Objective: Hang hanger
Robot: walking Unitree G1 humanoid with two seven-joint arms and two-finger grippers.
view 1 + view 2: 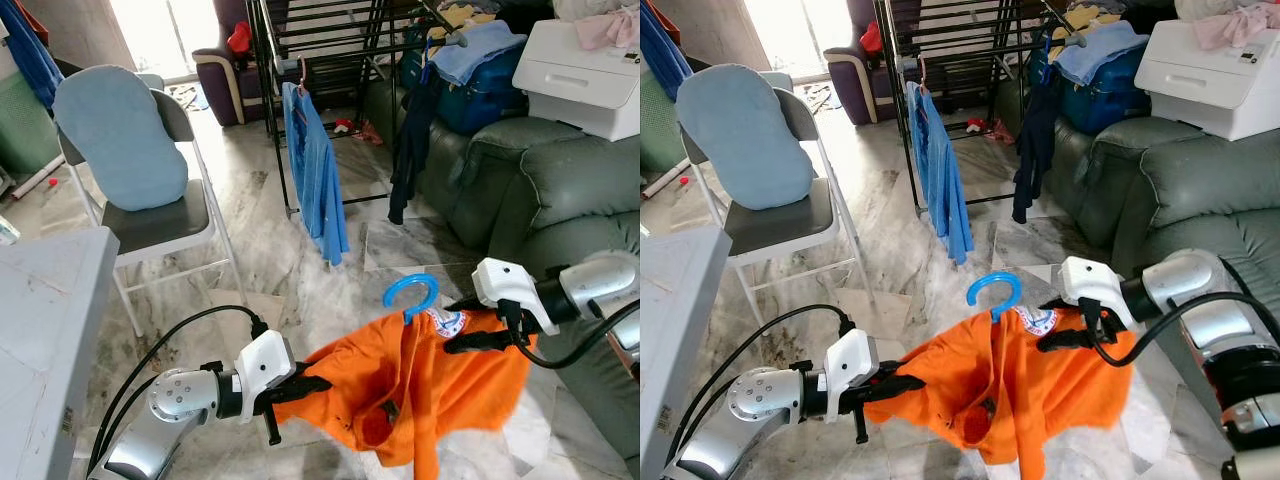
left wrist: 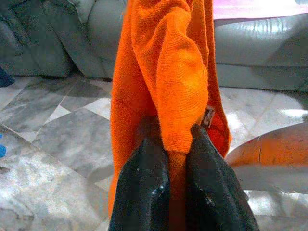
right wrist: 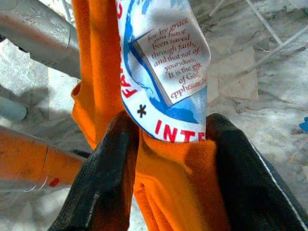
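An orange T-shirt (image 1: 420, 385) with a round blue-and-white printed logo hangs stretched above the marble floor, pinched at one shoulder. The blue hanger hook (image 1: 411, 295) rises upright from its neck.

Left gripper's jaws clamped, right gripper's jaws open, arms outstretched.

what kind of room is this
Most likely a home living room used for drying laundry: a green sofa, a black drying rack with a blue shirt hanging, and a folding chair on marble floor.
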